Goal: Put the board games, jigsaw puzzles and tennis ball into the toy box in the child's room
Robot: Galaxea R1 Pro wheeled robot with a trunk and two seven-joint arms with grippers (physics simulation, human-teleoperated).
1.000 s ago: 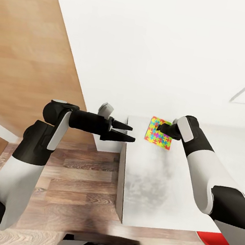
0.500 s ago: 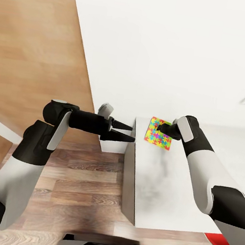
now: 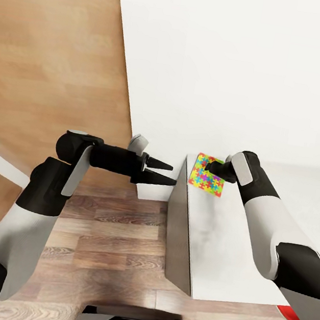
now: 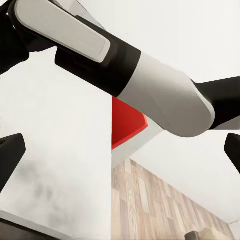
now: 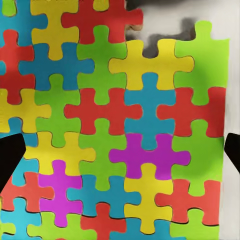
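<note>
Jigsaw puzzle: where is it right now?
Head view: the jigsaw puzzle is right of centre, at the right claw, above the table near its far left corner. In the right wrist view its pattern sits between the fingertips.

We find no readable text, label, brand, number or sign anywhere. The jigsaw puzzle, just right of the head view's centre, bears only coloured interlocking pieces, with no lettering, as the right wrist view also shows.

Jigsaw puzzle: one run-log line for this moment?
right hand: holding jigsaw puzzle above table | left hand: open, empty | toy box: unseen
</note>
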